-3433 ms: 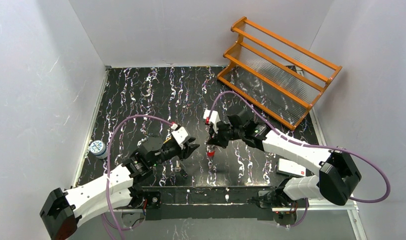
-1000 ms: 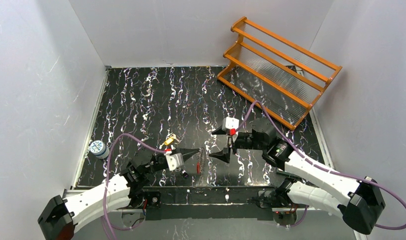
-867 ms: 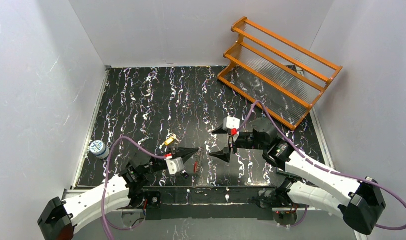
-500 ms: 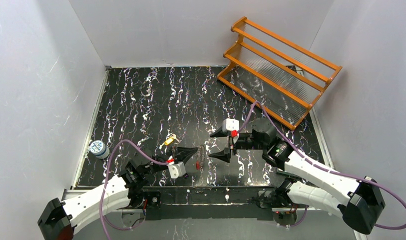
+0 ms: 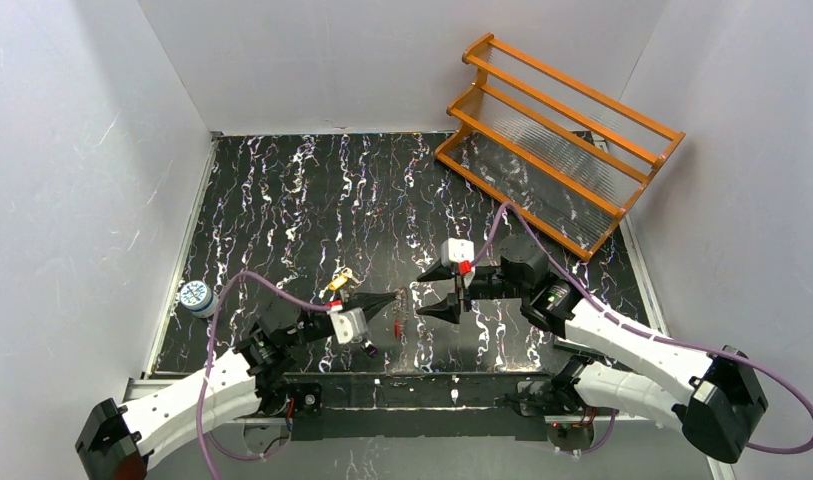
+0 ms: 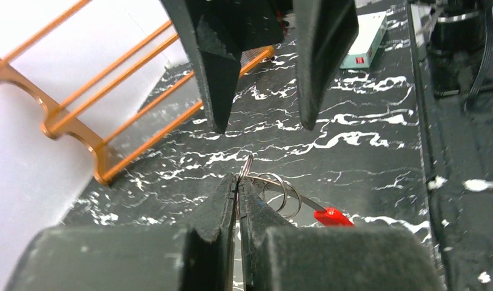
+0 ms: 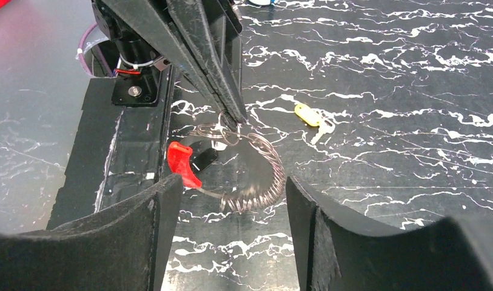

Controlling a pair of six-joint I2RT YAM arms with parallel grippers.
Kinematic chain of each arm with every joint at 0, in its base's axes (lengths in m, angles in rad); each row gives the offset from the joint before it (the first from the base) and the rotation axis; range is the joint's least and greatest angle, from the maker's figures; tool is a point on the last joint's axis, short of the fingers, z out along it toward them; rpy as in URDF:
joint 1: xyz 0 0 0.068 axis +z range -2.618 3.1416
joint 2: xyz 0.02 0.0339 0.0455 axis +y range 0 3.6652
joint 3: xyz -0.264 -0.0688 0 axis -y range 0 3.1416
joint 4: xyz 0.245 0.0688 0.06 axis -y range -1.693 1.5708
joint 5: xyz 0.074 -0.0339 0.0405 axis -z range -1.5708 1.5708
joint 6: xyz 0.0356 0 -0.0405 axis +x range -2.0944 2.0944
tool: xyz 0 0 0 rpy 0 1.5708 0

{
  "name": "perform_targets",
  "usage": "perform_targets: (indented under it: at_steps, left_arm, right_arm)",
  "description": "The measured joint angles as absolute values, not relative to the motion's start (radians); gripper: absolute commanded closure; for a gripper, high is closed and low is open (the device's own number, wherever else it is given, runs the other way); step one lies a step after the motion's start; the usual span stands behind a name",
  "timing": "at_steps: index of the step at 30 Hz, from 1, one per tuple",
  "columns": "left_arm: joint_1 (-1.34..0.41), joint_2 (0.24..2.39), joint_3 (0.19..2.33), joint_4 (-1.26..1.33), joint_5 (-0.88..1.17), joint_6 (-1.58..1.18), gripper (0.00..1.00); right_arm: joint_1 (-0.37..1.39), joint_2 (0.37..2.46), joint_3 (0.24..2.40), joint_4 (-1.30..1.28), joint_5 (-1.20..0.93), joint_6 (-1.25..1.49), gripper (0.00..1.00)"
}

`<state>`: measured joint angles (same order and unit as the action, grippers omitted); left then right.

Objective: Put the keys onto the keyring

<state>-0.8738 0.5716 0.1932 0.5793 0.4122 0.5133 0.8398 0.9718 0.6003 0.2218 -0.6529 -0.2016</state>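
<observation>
**Entry: keyring job, state of stock**

1. Left gripper (image 6: 238, 180): my fingers are pressed together, pinching a small turn of the keyring (image 7: 254, 199) at their very tips.
2. Right gripper (image 5: 430, 293): my fingers are spread and hold nothing. They face the left tips head-on, and the wire loop hangs in the gap just ahead of them.
3. Keyring: it is off the table (image 7: 383, 73) and carried only by the left pinch. The loop hangs below and forward of the left tips. Its long axis, as I judge it, runs from the pinch out to the red section (image 7: 182, 162). That end points toward the near side, roughly across the line joining my two grippers.
4. Brass key (image 7: 307, 114): it lies flat on the table on the far side of my left fingers, near them but apart from the ring. Its long axis lies at a diagonal to those fingers. It is not threaded.
5. Silver key: I cannot pick it out with certainty. A dark piece (image 7: 202, 159) sits just beside the red section, and I cannot tell what it is or whether it touches the wire.

**Progress, by my reckoning:** early. The ring is lifted and presented, and no key is seen on the wire. Still to do: take a second hold on the ring, open it, then fetch and thread both keys.
</observation>
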Motion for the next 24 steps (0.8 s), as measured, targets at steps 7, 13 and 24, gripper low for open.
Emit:
perform_targets:
  at_steps: [7, 13, 24]
  left_arm:
    - [-0.874, 0.647, 0.248, 0.588, 0.315, 0.22, 1.0]
    - [-0.874, 0.687, 0.249, 0.601, 0.287, 0.056, 1.0]
    - [-0.874, 0.651, 0.247, 0.652, 0.277, -0.014, 1.0]
  right_arm:
    - [0.84, 1.024, 0.625, 0.255, -0.689, -0.19, 0.5]
    - [0.84, 1.078, 0.636, 0.286, -0.71, -0.171, 0.64]
    - [0.84, 1.103, 0.64, 0.332, -0.711, -0.152, 0.64]
